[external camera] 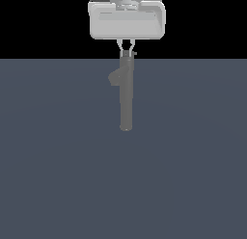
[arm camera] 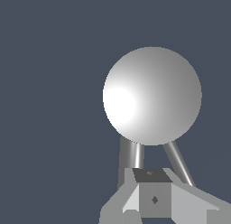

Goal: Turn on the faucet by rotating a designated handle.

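The faucet is a tall slim grey post standing on the dark floor in the exterior view, with a stubby spout bulging toward that view's left. The handle is a thin short stub sticking out from the cap toward the exterior view's right. My gripper hangs straight above the post, its fingers standing apart at the cap, with a gap showing. In the wrist view the round shiny cap fills the middle. Two rods, likely my fingers, run from it toward my gripper.
The flat blue-grey floor spreads all around the faucet. Black background lies behind the white hand in the exterior view.
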Controlling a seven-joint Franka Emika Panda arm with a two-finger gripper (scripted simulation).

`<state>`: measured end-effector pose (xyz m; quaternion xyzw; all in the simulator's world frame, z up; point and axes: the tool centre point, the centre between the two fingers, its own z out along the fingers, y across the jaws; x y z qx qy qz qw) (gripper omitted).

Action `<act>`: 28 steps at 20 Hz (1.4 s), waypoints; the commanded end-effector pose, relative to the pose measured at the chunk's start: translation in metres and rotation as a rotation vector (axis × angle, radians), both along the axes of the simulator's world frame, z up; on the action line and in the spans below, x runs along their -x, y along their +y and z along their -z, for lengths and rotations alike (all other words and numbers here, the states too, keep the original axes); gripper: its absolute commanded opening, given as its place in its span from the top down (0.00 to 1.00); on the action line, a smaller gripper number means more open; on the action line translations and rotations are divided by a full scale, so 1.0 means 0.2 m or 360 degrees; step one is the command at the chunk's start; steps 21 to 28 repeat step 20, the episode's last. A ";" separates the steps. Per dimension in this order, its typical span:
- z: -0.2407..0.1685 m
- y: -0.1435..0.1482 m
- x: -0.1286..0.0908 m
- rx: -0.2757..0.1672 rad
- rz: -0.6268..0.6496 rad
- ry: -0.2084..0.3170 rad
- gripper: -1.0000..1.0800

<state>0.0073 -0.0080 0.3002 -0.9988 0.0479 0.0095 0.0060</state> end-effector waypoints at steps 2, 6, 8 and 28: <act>0.00 -0.02 -0.02 0.0001 0.0006 -0.0002 1.00; 0.00 -0.09 -0.08 0.0006 0.0027 -0.0008 1.00; 0.00 -0.12 -0.11 0.0009 0.0037 -0.0011 1.00; -0.01 -0.31 -0.26 0.0021 0.0092 -0.0027 1.00</act>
